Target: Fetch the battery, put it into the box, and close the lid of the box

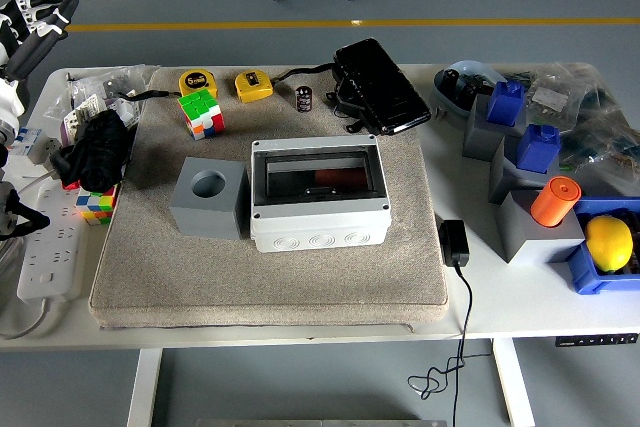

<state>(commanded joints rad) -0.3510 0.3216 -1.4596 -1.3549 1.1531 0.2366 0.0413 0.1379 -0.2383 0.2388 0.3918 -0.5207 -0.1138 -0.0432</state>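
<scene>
The left hand (35,19) hangs raised off the table's (520,307) far-left corner, fingers loosely extended and empty, with the battery (304,98) well to its right, inside the closed box (318,193), ungrasped.

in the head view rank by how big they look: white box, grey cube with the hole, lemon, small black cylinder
1. white box
2. grey cube
3. lemon
4. black cylinder, farthest back, yet clearly smallest
</scene>
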